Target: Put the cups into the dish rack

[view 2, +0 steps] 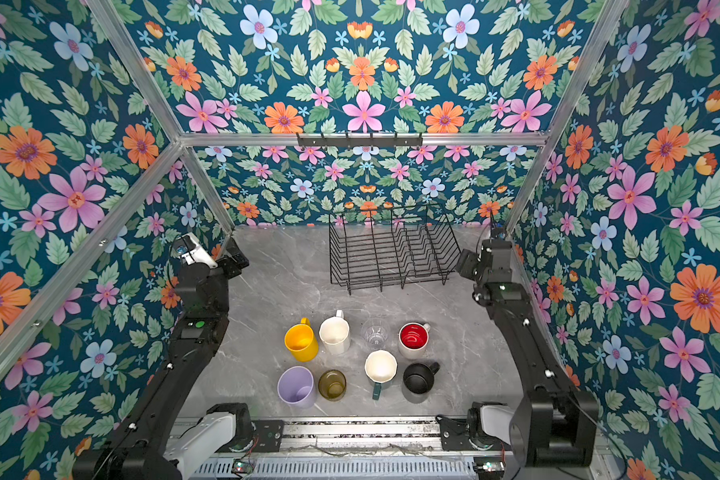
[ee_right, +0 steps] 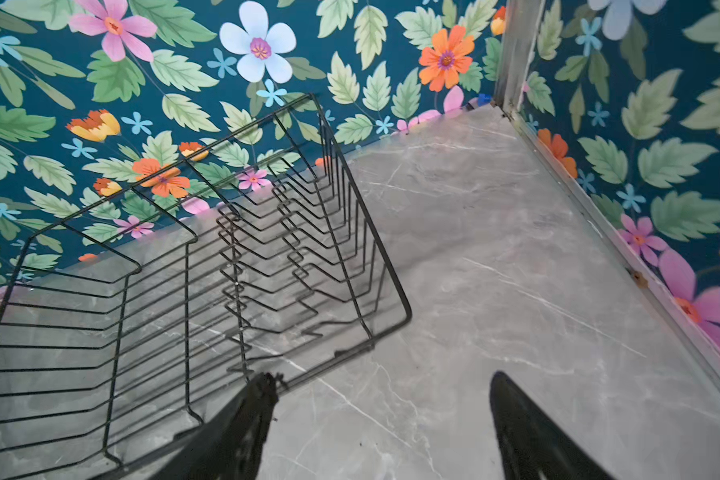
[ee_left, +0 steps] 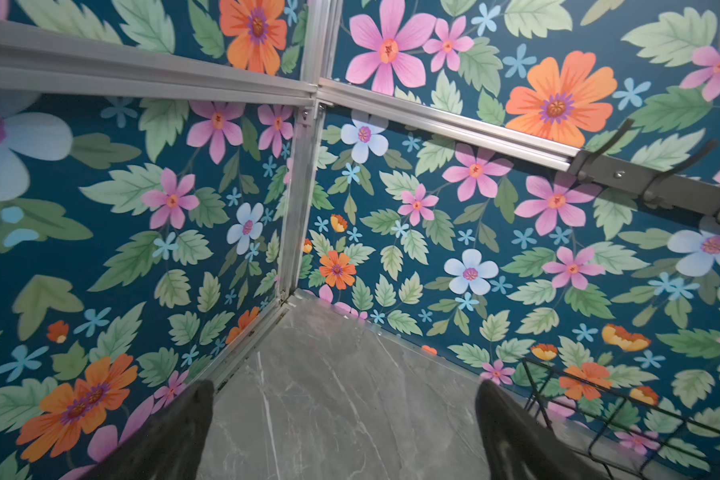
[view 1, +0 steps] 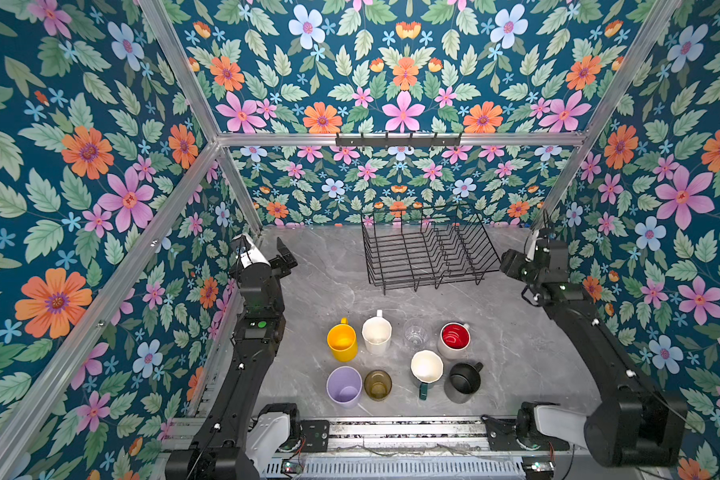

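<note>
Eight mixed-colour cups (view 1: 427,365) standing upright on grey marbled tabletop (view 1: 329,291) | black wire dish rack (view 1: 429,253) sitting well behind | left gripper (ee_left: 346,384), right gripper (ee_right: 383,375) both hovering, jaws apart

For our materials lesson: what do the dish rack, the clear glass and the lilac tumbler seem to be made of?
Dish rack: thin black wire, probably coated metal, with a dull finish. Clear glass: transparent, the table shows through it; glass or clear plastic. Lilac tumbler: opaque, even matte colour, likely plastic.
</note>
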